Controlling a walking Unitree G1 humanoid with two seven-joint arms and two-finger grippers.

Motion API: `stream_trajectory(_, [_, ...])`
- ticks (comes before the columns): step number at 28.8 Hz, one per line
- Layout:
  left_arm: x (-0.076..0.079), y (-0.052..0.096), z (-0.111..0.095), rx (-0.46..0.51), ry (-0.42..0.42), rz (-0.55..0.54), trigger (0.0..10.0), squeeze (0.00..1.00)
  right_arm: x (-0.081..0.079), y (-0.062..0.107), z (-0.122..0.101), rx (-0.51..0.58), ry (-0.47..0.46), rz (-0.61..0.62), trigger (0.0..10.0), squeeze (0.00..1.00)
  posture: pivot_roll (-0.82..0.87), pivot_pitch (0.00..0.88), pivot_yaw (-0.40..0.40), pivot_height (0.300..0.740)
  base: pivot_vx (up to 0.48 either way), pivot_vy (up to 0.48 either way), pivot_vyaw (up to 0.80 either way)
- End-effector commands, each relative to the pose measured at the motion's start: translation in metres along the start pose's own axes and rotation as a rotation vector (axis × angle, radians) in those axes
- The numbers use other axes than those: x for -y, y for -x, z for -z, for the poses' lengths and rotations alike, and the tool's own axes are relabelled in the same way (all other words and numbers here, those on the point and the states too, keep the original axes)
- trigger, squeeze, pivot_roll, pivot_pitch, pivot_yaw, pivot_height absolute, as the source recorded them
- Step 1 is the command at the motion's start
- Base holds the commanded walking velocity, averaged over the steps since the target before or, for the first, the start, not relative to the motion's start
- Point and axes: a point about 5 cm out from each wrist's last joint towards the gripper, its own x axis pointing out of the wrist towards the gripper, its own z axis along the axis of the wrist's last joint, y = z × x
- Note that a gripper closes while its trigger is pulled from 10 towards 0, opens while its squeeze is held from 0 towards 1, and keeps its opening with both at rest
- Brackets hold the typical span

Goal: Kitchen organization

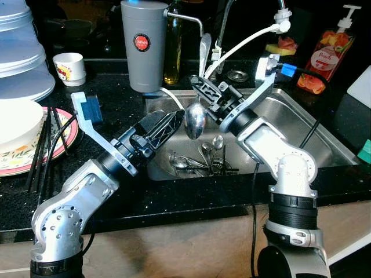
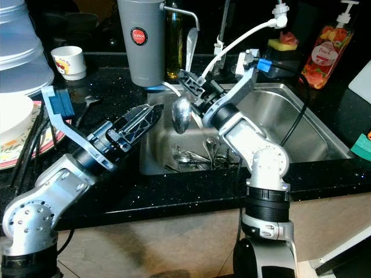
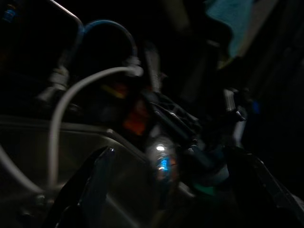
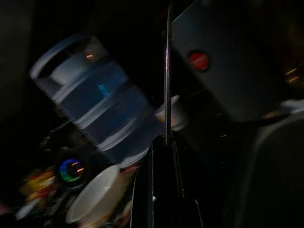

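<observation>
My right gripper (image 1: 201, 88) is shut on a large silver spoon (image 1: 195, 120) and holds it above the left part of the steel sink (image 1: 324, 139). The spoon's bowl hangs down and its handle (image 4: 167, 71) points up past the fingers. My left gripper (image 1: 175, 118) reaches in from the left, open, with its tips just short of the spoon's bowl. In the left wrist view the spoon (image 3: 160, 159) shows ahead between the spread fingers (image 3: 90, 185). Several more spoons and forks (image 1: 203, 159) lie on the sink floor.
A grey canister (image 1: 144, 43) and an oil bottle (image 1: 171, 52) stand behind the sink by the faucet (image 1: 223, 29). On the black counter to the left are a small cup (image 1: 69, 66), a patterned plate (image 1: 61, 145) with black chopsticks (image 1: 42, 145) and stacked clear containers (image 1: 20, 52). A soap bottle (image 1: 327, 55) stands back right.
</observation>
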Motion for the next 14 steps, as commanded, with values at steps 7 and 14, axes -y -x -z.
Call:
stream_trajectory(7, [-0.023, -0.007, 0.003, -0.159, -0.361, -0.201, 10.0, 0.0, 0.034, -0.004, -0.008, -0.001, 0.407, 0.2, 0.0, 0.0, -0.01, 0.107, -0.043, 0.74, 0.0, 0.0, 0.0])
stream_trajectory(14, [-0.02, -0.007, 0.028, -0.523, -0.601, -0.135, 10.0, 0.0, 0.055, -0.017, 0.025, -0.131, 0.687, 0.182, 10.0, 0.0, 0.0, 0.105, -0.044, 0.74, 0.0, 0.0, 0.0])
